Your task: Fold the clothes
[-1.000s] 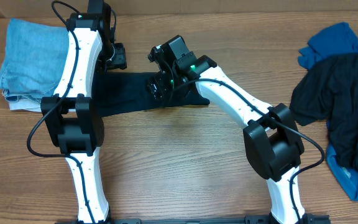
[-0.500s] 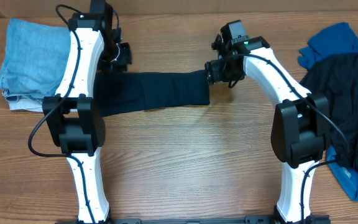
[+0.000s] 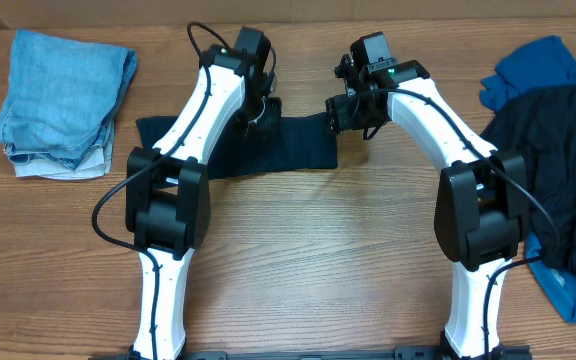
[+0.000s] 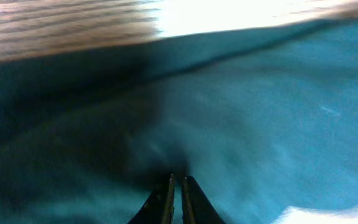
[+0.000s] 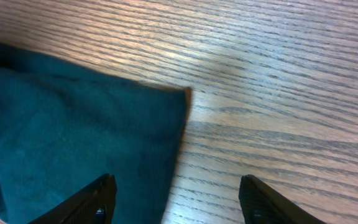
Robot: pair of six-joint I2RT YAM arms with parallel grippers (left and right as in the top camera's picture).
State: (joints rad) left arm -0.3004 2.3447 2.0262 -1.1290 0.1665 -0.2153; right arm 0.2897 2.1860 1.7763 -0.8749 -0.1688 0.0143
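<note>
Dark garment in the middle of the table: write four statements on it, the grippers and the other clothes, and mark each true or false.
1. The right gripper is open and holds nothing, above a corner of the dark garment. True.
2. The left gripper has its jaws spread wide. False: its fingers are closed together over the dark garment's fabric, holding nothing.
3. The dark garment lies on top of the pale blue stack. False: it lies apart from it on the bare table; the stack sits by the far left corner.
4. A heap of dark and bright blue clothes lies at the table's right side. True.
</note>
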